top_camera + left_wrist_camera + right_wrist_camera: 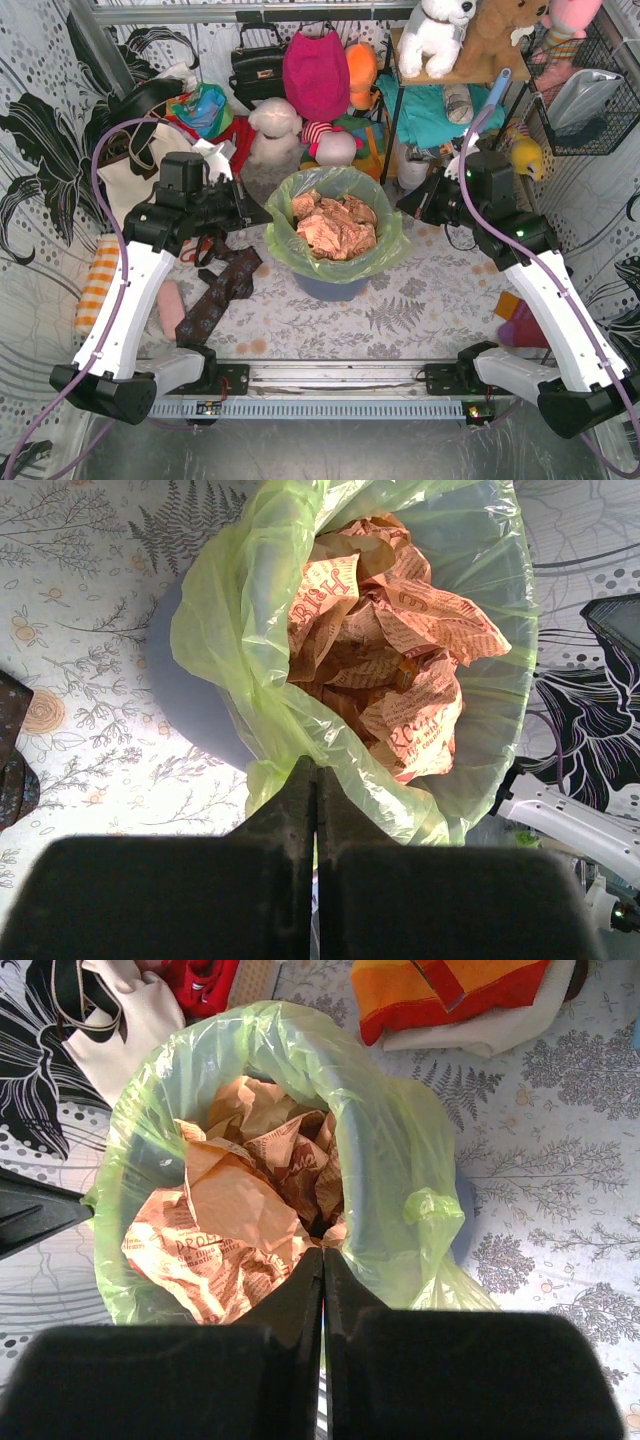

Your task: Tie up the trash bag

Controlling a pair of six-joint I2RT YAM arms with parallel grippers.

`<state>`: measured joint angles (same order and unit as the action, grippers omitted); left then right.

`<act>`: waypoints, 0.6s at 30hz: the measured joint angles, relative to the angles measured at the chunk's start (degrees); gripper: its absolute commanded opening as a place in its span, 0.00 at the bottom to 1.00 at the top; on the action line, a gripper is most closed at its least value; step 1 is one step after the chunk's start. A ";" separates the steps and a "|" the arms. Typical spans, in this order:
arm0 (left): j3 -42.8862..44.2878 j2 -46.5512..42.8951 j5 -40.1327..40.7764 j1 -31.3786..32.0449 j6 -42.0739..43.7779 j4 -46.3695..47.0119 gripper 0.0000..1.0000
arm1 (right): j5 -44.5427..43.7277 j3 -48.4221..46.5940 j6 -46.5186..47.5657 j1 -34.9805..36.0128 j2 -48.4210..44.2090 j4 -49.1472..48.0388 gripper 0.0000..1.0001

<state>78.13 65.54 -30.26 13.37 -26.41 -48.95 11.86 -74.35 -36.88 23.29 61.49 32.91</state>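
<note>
The trash bag (383, 250) is thin light-green plastic that lines a round blue-grey bin (330, 287) at the table's middle. Its mouth is open, with the rim folded over the bin. Crumpled pinkish-brown paper (335, 228) fills it. My left gripper (258, 212) is shut on the bag's left rim. In the left wrist view its tips (316, 770) stand over the rim of the bag (215, 630). My right gripper (408, 203) is shut at the right rim. In the right wrist view its tips (323, 1252) stand over the bag's (400, 1160) inner edge. Nothing shows pinched in my right gripper.
Dark patterned ties (220, 290), a pink roll (172, 308) and an orange striped towel (98, 280) lie at the left. Plush toys (275, 130), bags and a tote (130, 170) crowd the back. A shelf (440, 70) and a wire basket (585, 90) stand at the back right.
</note>
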 measured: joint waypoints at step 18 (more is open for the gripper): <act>0.72 1.16 0.96 0.00 0.85 -1.77 0.00 | -5.49 4.44 1.33 0.00 3.45 6.64 0.48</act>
<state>78.85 66.70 -29.30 13.37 -25.56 -50.72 6.37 -69.91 -35.55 23.29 64.95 39.55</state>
